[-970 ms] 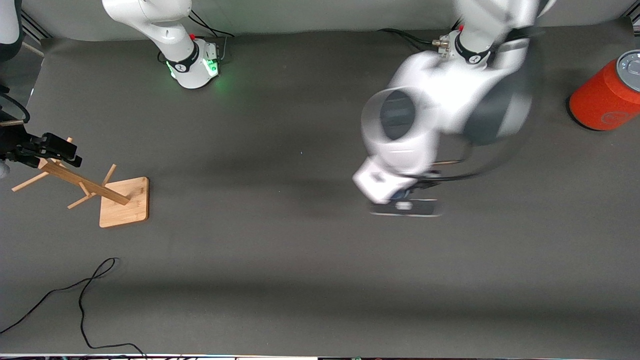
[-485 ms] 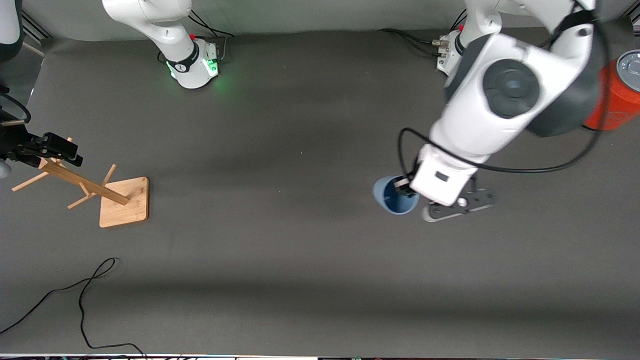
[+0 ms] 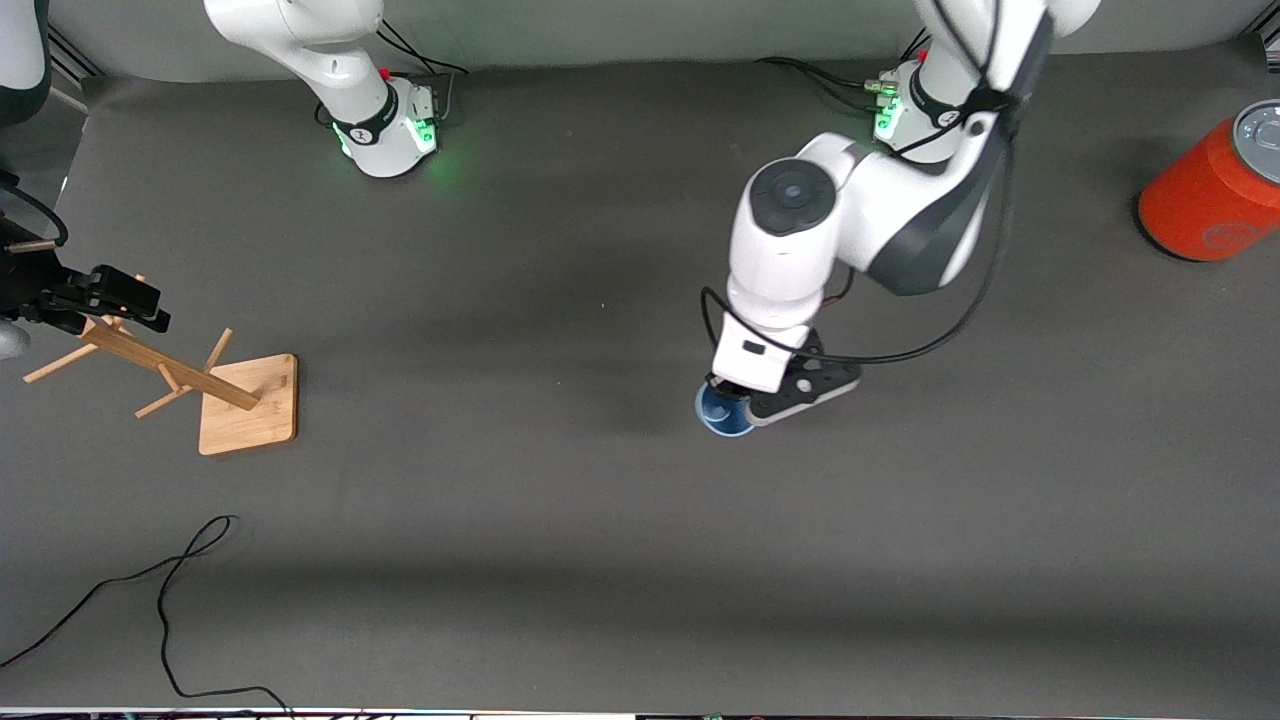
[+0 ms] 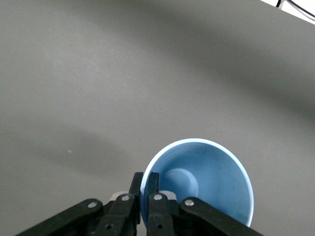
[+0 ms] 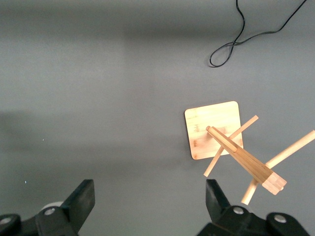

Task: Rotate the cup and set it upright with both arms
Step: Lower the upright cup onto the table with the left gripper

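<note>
The pale-blue cup is near the table's middle, mouth up, half hidden under the left arm's wrist. In the left wrist view I look into the cup and see its round bottom. My left gripper is shut on the cup's rim, one finger inside and one outside. I cannot tell whether the cup rests on the table or hangs above it. My right gripper waits open and empty over the wooden rack at the right arm's end.
A wooden peg rack stands on a square base at the right arm's end, also in the right wrist view. A big orange cylinder with a grey top stands at the left arm's end. A black cable lies near the front edge.
The left arm has swung and turned its wrist, carrying the cup a little toward the right arm's end, and the cup's mouth now faces up. The right arm has not moved.
</note>
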Controlling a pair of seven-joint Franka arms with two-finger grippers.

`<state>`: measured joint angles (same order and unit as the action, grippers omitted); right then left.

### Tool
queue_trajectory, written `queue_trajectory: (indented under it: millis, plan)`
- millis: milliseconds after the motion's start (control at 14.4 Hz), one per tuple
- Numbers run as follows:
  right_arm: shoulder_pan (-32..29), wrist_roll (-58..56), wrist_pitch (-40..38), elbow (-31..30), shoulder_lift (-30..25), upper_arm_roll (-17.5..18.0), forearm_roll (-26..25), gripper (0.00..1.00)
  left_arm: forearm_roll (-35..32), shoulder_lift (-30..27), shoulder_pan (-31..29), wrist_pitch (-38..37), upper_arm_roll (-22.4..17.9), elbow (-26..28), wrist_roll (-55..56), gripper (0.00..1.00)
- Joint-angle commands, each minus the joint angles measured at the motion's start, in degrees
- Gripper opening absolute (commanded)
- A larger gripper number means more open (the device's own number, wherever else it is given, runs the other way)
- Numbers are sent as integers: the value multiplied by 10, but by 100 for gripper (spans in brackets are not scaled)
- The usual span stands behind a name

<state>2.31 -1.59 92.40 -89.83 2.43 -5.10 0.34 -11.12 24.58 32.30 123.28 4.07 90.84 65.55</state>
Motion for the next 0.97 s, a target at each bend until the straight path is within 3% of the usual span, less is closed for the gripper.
queue_trajectory:
  millis: [0,277,623,693,762,900]
  plan:
    - [4,-2,-9,5,-1,-4,3,100,-63,19,12,43,-6,40,75,0]
    - [4,-2,-9,5,-1,-3,3,100,-109,90,28,104,-6,36,145,0]
    - [4,-2,-9,5,-1,-3,3,100,-114,110,35,139,-6,36,176,0]
    - [4,-2,-9,5,-1,-4,4,100,-113,111,35,139,-6,36,177,30]
    - [4,-2,-9,6,-1,-4,4,100,-114,111,35,138,-6,36,178,99]
    - [4,-2,-9,6,-1,-4,4,100,-116,107,34,129,-6,29,174,100]
